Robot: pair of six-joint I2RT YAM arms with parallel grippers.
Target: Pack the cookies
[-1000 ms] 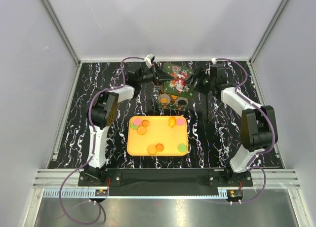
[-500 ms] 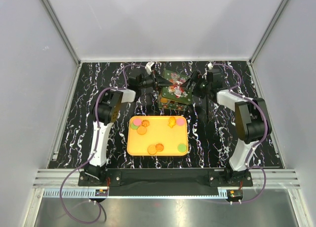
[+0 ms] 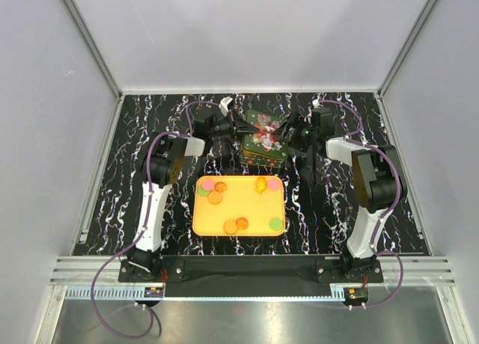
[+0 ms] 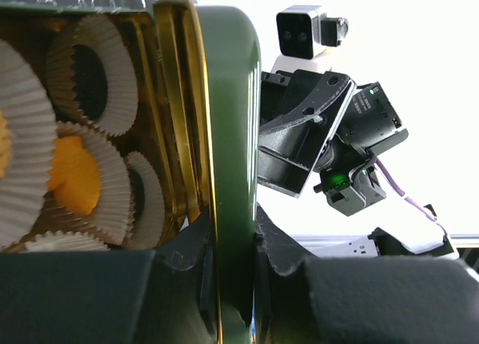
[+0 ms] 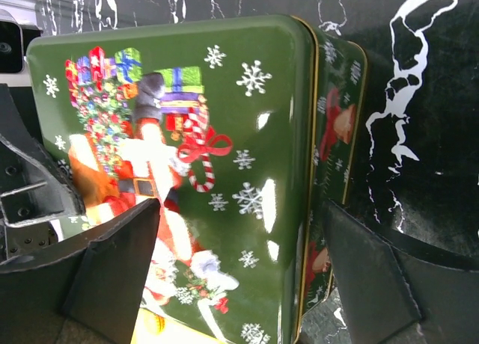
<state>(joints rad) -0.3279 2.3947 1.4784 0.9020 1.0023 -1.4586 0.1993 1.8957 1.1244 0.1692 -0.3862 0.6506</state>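
A green Christmas tin (image 3: 262, 154) stands behind the yellow tray (image 3: 202, 218). Its picture lid (image 3: 264, 132) lies slightly tilted on top. My left gripper (image 3: 238, 129) is shut on the lid's left edge (image 4: 228, 134). The left wrist view looks under the lid at white paper cups (image 4: 82, 67), one holding an orange cookie (image 4: 75, 176). My right gripper (image 3: 291, 134) is open, its fingers (image 5: 112, 269) spread to either side of the lid (image 5: 247, 134) and the tin wall (image 5: 337, 120). Several cookies lie on the tray: orange (image 3: 215, 197), pink (image 3: 274, 184), green (image 3: 276, 223).
The table is black marble-patterned (image 3: 112, 179), with grey walls on three sides and a metal rail along the near edge (image 3: 247, 269). The tray sits between the two arm bases, just in front of the tin.
The lid has come down from a tilted hold above the open tin onto it, covering the cups. Both grippers moved down and slightly to the front with it.
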